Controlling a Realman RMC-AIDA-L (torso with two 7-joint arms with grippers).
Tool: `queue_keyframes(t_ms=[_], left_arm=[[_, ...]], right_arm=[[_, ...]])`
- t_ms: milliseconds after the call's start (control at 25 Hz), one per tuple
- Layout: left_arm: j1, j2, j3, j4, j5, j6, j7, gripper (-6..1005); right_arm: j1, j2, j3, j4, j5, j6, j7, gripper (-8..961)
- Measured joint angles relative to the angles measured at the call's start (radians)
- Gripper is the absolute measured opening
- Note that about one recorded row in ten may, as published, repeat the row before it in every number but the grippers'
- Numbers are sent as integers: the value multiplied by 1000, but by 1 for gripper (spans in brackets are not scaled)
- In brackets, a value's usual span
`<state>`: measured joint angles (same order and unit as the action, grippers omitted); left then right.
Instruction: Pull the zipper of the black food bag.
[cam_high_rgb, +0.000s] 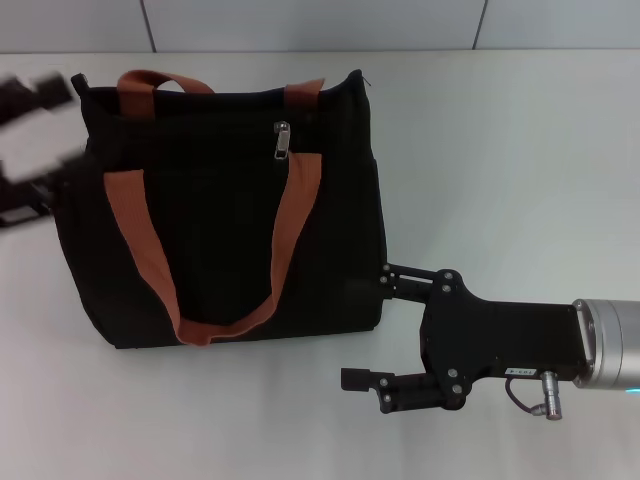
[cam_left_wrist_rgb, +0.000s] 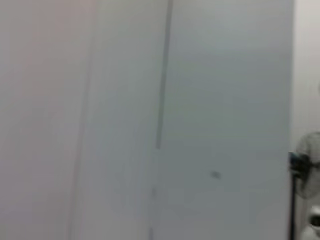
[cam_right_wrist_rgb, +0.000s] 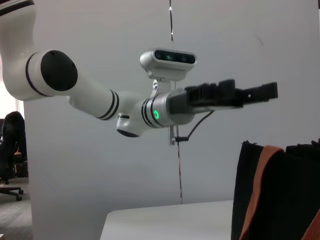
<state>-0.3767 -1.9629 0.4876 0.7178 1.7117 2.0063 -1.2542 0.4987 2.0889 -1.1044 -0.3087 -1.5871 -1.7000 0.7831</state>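
black food bag (cam_high_rgb: 225, 215) standing upright on the white table (cam_high_rgb: 500, 150), zipper (cam_high_rgb: 282, 140) pull near its top edge; left gripper (cam_high_rgb: 30, 150) hovering off the bag's left side, can't tell its spread; right gripper (cam_high_rgb: 385, 325) by the bag's lower right corner, fingers spread wide, holding nothing

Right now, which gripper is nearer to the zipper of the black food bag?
Neither is clearly nearer. The left gripper hangs beside the black food bag's upper left edge; the right gripper sits open by its lower right corner. Both are well away from the zipper.
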Motion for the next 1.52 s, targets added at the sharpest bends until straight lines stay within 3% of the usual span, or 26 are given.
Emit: queue_keyframes(t_ms=[240,360,720,1520], left_arm=[[46,-12,217,-126,6,0,195,832],[83,-13,270,-144,39,-25,228,832],[126,-14,280,-166,211,-147,258,832],[120,-13,281,-170,229,-135,263,832]], right_arm=[[0,0,0,3,-3,9,-1,815],[0,0,0,16,-5,12,-1,815],[4,-1,-18,63,-6,54,-1,814],[13,0,-40,76,-7,81,2,814]])
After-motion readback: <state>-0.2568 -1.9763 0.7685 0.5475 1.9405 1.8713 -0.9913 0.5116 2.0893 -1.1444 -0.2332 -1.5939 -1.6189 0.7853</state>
